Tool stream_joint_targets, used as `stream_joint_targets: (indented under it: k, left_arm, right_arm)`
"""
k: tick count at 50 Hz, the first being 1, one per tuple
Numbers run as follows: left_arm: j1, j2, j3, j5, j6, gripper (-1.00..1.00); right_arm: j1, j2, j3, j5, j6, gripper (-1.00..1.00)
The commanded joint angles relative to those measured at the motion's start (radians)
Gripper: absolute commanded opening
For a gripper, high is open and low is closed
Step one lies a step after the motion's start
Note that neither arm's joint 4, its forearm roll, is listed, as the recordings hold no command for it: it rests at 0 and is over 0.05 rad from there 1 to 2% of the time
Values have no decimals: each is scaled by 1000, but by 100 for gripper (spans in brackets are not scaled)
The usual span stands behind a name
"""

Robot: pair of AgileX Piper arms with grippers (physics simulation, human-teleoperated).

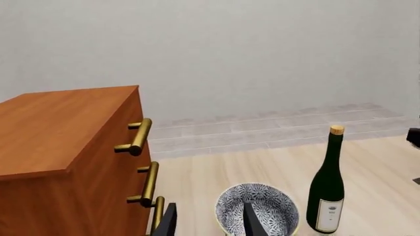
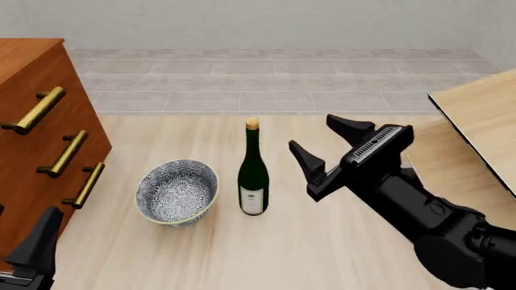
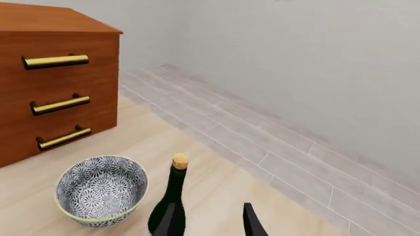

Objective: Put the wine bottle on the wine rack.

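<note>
My right hand [image 2: 327, 142] hangs spread and empty just right of the upright wine bottle [image 2: 253, 175] on the counter [image 2: 322, 254]; the wine rack [image 2: 484, 118] is cropped, my left hand [image 1: 208, 219] mostly cropped, apparently spread.

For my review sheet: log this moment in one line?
right gripper: open, beside wine bottle | bottle: upright, untouched | left gripper: open, idle

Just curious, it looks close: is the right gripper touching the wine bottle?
Apart. In the front view the open right gripper hangs beside the wine bottle, with bare table showing between its fingers and the glass.
</note>
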Motion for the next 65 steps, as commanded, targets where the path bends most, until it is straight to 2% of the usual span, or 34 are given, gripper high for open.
stream_joint_targets:
  k: [1,16,23,34,65]
  left_arm:
    - [-3,0,2,-3,1,100]
    - [-9,0,2,-7,0,100]
    - [-10,0,-8,1,0,100]
    - [-21,0,-21,11,5,100]
    - [-23,0,-34,23,14,100]
  right_arm:
    - [41,70,-73,11,-12,100]
    - [79,139,-147,20,-14,100]
    - [91,176,-195,35,9,100]
    - [90,265,-269,39,31,100]
    - [95,453,-380,16,47,100]
